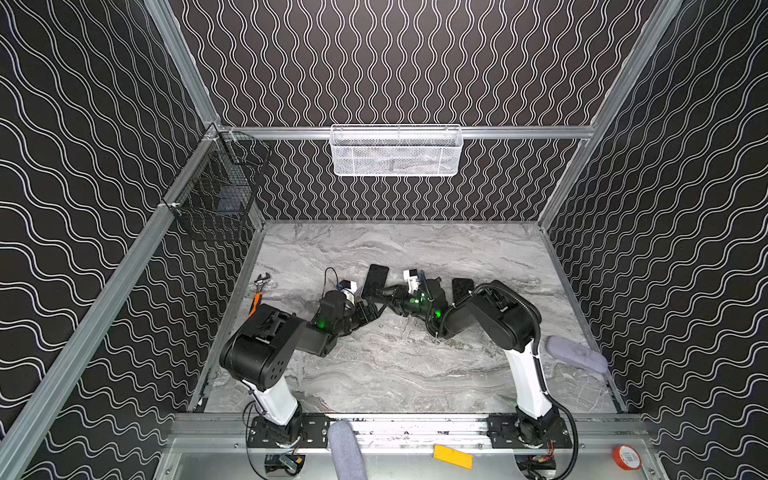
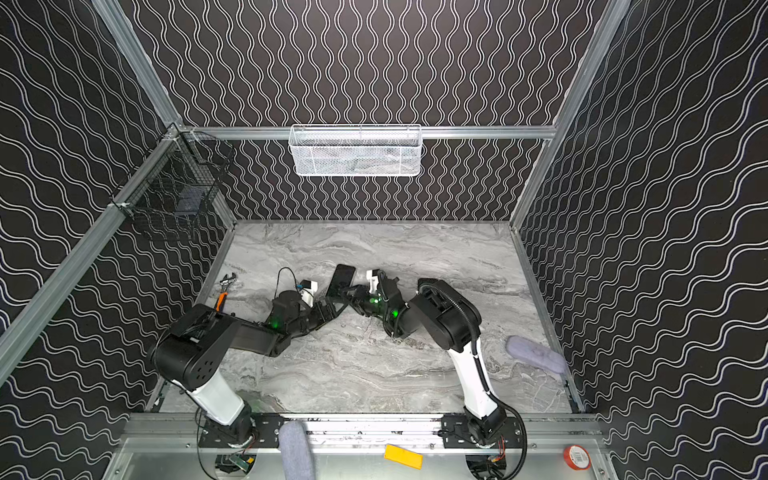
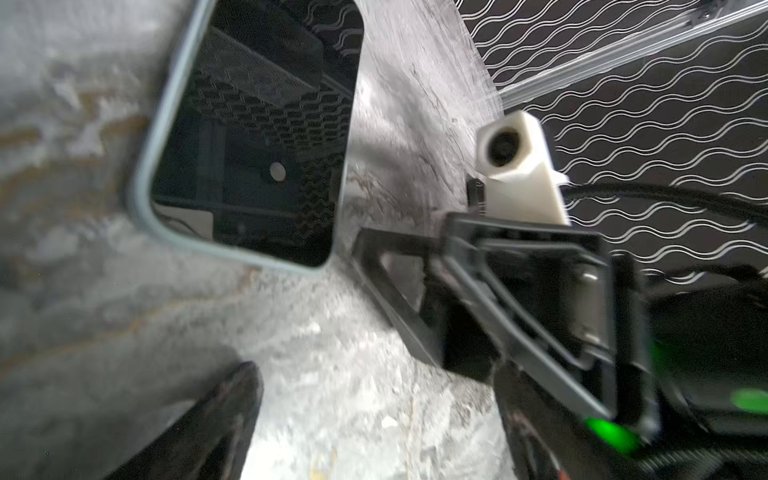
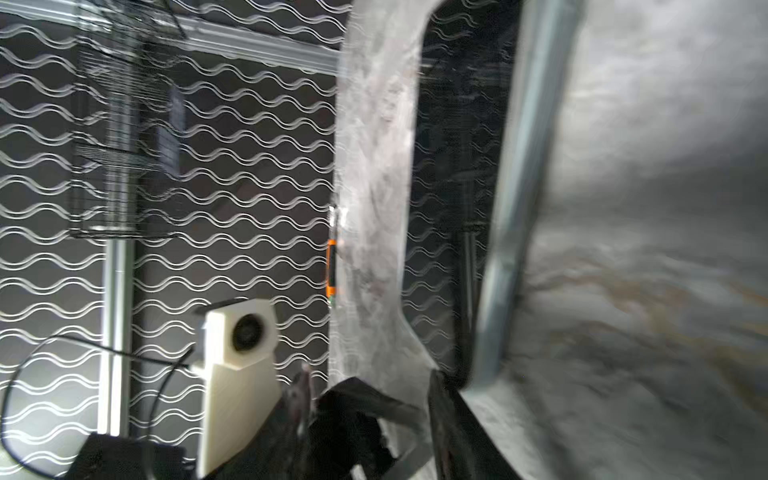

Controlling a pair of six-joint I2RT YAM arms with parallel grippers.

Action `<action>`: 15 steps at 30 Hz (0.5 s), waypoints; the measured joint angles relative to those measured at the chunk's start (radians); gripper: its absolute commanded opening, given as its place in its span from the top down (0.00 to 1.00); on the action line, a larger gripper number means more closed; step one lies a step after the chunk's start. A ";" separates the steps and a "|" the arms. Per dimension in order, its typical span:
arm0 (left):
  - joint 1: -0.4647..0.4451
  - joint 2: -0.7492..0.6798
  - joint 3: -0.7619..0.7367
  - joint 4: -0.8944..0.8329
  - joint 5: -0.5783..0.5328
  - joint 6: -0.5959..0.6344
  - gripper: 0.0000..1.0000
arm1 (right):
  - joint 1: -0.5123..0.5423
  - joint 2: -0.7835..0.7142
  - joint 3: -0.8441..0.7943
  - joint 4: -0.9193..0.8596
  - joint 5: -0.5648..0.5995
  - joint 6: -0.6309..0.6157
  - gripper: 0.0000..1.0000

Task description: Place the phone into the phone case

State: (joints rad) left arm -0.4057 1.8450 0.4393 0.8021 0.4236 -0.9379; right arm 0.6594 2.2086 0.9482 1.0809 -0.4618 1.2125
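Observation:
The phone (image 1: 376,279) (image 2: 342,277) lies screen up on the marble table, a black slab with a pale grey-blue rim (image 3: 249,145) (image 4: 515,208). A dark phone case (image 1: 462,287) lies to its right, partly behind the right arm and covered by that arm in a top view. My right gripper (image 1: 385,291) (image 2: 347,291) (image 4: 370,374) stands half open at the phone's near end, one fingertip (image 4: 440,390) against the phone's corner. My left gripper (image 1: 375,310) (image 2: 332,309) (image 3: 376,370) is wide open just in front, over bare table, close to the right gripper's fingers (image 3: 386,282).
An orange-handled wrench (image 1: 259,291) lies by the left wall. A grey pad (image 1: 575,355) rests at the right edge. A white mesh basket (image 1: 395,151) hangs on the back rail and a black wire basket (image 1: 216,187) on the left wall.

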 measured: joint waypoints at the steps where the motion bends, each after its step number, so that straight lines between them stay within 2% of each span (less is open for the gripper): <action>1: 0.000 -0.019 -0.009 -0.017 0.002 -0.005 0.06 | -0.002 0.000 -0.010 -0.010 -0.002 0.001 0.50; 3: 0.006 -0.089 -0.023 -0.102 -0.002 -0.008 0.02 | -0.013 -0.017 -0.048 -0.026 -0.013 0.011 0.44; 5: 0.013 -0.184 -0.010 -0.266 -0.040 -0.006 0.02 | -0.030 -0.069 -0.078 -0.066 -0.012 0.002 0.41; 9: 0.032 -0.346 0.117 -0.585 -0.151 0.082 0.02 | -0.062 -0.200 -0.066 -0.230 0.027 -0.072 0.31; 12: 0.092 -0.343 0.225 -0.710 -0.211 0.150 0.02 | -0.070 -0.234 0.010 -0.391 0.049 -0.145 0.30; 15: 0.145 -0.246 0.341 -0.807 -0.228 0.201 0.02 | -0.084 -0.229 0.081 -0.533 0.054 -0.195 0.30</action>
State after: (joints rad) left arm -0.2604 1.5993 0.7807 -0.0051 0.1955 -0.7372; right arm 0.5751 1.9793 1.0290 0.5484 -0.4076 1.0172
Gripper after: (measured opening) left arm 0.984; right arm 0.699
